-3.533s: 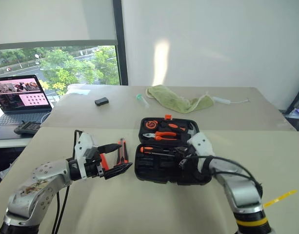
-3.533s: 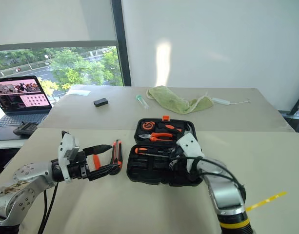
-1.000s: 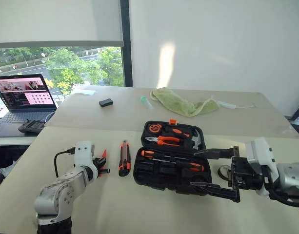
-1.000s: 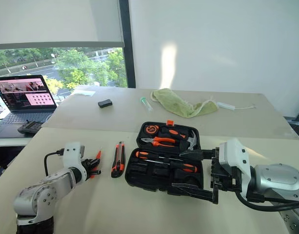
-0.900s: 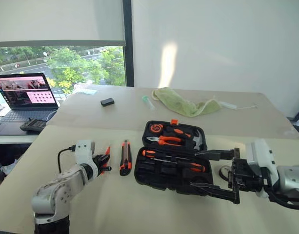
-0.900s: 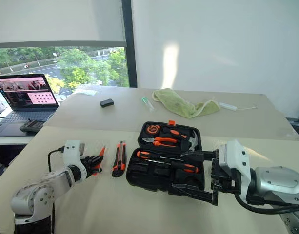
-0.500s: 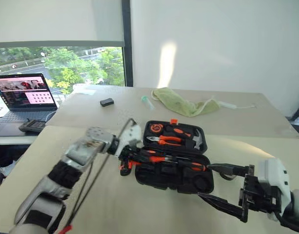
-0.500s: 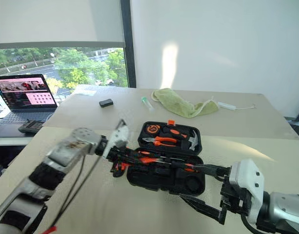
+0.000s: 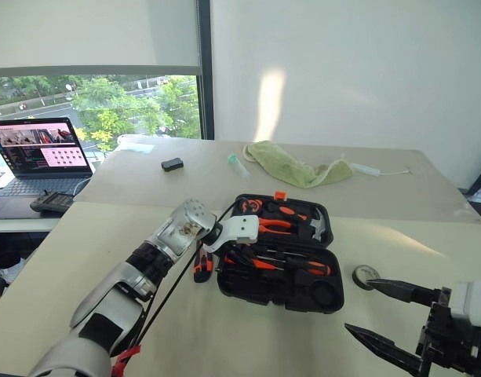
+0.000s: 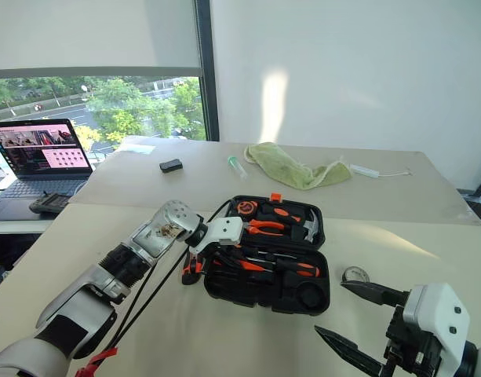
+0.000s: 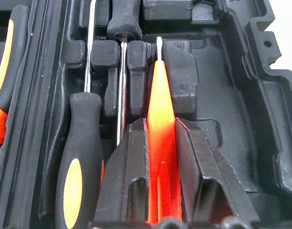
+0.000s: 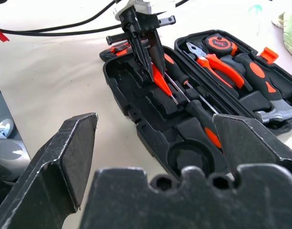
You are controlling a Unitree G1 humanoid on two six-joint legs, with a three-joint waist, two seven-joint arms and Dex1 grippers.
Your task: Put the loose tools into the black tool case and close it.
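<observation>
Beige bench beside window; left gripper clamps slim orange tool over black tool case; right gripper fingers spread wide, empty.

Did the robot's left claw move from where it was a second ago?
Yes. The left gripper was out on the table beyond the utility knife; it has crossed over the knife and now reaches into the open black tool case, holding the slim orange tool.

Two screwdrivers, one slim orange tool, one case.
</observation>
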